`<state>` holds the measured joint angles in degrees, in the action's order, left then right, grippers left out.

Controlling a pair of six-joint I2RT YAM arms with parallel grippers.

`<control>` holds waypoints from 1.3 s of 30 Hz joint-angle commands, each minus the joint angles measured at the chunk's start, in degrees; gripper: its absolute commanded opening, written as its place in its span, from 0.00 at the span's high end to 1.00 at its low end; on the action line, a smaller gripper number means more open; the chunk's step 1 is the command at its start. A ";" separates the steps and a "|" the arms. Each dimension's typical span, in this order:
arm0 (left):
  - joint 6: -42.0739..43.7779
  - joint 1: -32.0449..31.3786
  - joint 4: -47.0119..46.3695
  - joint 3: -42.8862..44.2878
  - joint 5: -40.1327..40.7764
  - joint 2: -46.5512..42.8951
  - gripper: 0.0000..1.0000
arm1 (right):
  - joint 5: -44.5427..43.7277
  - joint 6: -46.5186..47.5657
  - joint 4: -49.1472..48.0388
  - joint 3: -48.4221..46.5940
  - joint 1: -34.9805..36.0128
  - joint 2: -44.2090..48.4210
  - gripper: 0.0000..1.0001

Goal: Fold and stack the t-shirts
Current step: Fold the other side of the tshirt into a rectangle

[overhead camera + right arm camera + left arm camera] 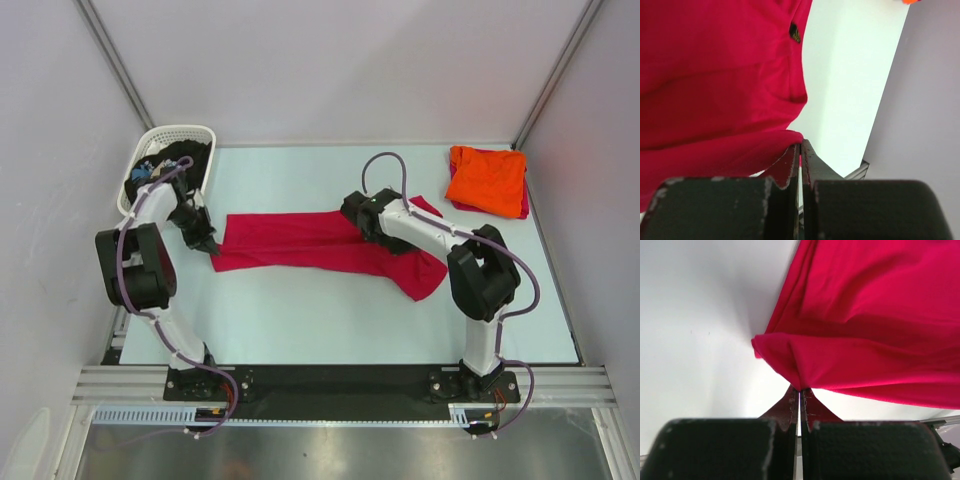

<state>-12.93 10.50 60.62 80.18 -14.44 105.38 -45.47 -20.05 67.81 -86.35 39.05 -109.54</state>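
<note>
Crimson red t-shirt (320,243) lies across mid table (300,320), long axis L–R, rumpled, partly doubled over. L gripper (799,390) is at the shirt's left end: fingers pressed together w/ a corner of red cloth pinched btwn the tips, cloth bunching to a point there. R gripper (800,146) is at the shirt's near side, right of centre: tips also squeezed tight on a fold of the red fabric. Right of that grip, part of the shirt trails toward the table's near right. Small dark tag (795,32) shows on the red cloth in right wrist view. Orange t-shirt (487,178) sits folded at far right corner, apart from the red one. White lattice basket (170,132) at far left corner, black t-shirt (185,155) w/ pale print heaped inside.
</note>
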 commanded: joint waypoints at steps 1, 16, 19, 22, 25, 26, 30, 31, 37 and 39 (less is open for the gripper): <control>1.85 -1.62 0.20 5.59 1.95 4.03 1.00 | -4.10 5.71 -3.82 -2.95 -2.22 -1.73 1.00; 2.47 -7.78 4.07 18.43 3.63 15.46 1.00 | -6.56 13.81 -11.20 -8.30 -5.91 -9.73 1.00; 2.38 -7.86 4.24 18.87 4.24 16.17 0.97 | -7.44 14.87 -12.18 -9.63 -6.17 -11.66 1.00; 2.38 -7.95 4.15 19.05 5.90 16.35 0.29 | -7.96 15.48 -12.70 -11.91 -6.88 -13.86 1.00; 2.29 -7.95 3.63 19.05 7.49 15.82 0.01 | -8.13 14.44 -11.21 -15.34 -8.28 -17.02 0.78; 2.29 -7.95 3.37 19.31 7.67 15.73 0.00 | -8.40 14.43 -11.30 -15.87 -8.63 -17.46 0.64; 1.94 -7.87 3.36 20.19 7.14 15.03 0.00 | -10.77 14.43 -12.70 -18.41 -10.39 -19.22 0.01; 1.77 -7.87 3.36 20.36 7.05 14.85 0.01 | -10.95 14.60 -12.88 -18.94 -10.66 -19.75 0.00; 1.50 -7.87 1.96 19.14 5.39 10.55 0.01 | -11.05 13.29 -12.97 -20.71 -13.99 -17.65 0.00; 1.24 -7.87 1.17 18.09 4.86 7.65 0.00 | -8.33 12.15 -12.01 -20.36 -14.52 -13.27 0.00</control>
<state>-11.07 2.74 63.48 98.24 -7.99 120.86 -54.74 -5.58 55.33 -104.60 25.76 -129.51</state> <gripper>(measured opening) 0.996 0.995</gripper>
